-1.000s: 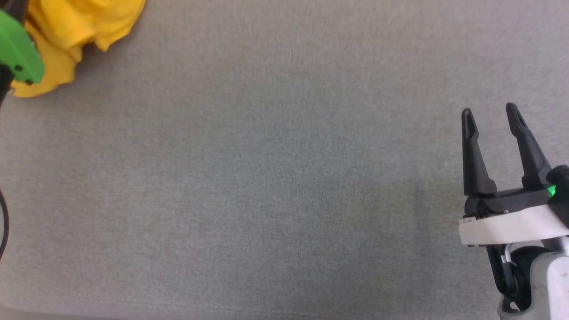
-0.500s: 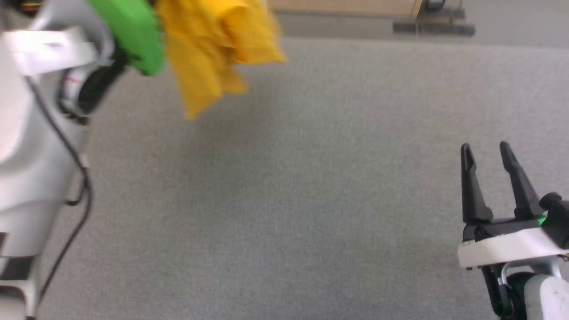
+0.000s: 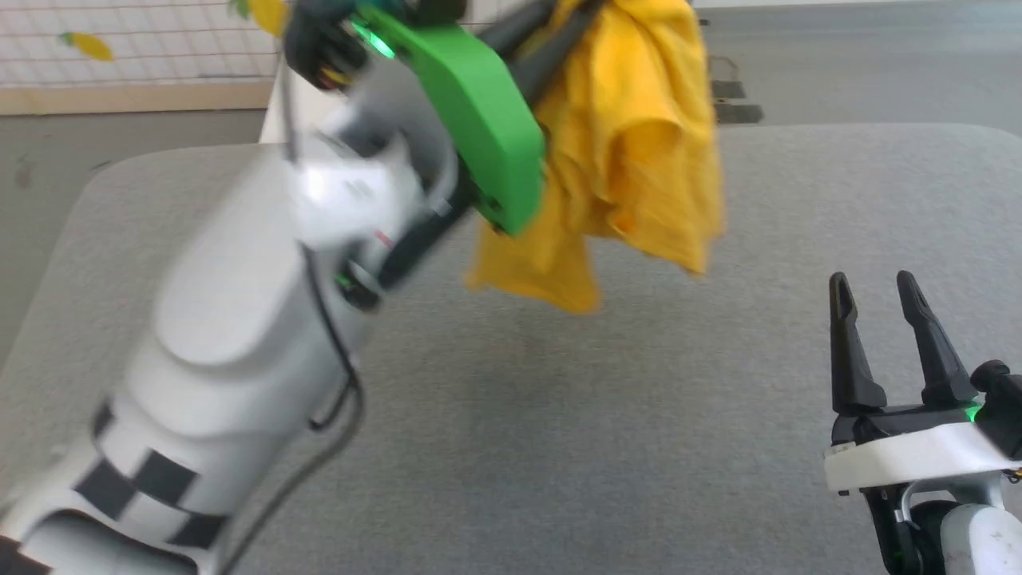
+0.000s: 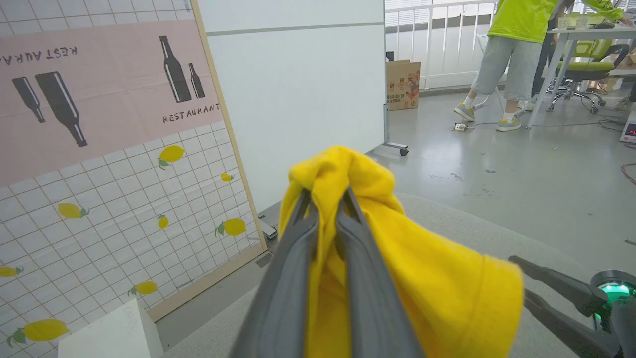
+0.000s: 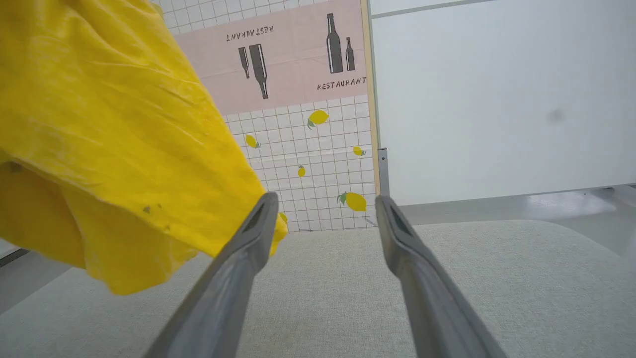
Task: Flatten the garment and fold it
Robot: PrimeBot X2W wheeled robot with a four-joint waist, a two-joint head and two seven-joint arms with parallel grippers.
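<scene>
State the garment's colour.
Mustard yellow garment, plain where visible; clearest in the right wrist view.

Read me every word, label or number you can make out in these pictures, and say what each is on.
"RESTAURANT": on the pink poster, just below the smaller printed bottles.
"RESTAURANT", upside down: same poster, near its top, above the larger printed bottles; the left wrist view cuts part of it off.
Print on the cardboard box: too small to read.
</scene>
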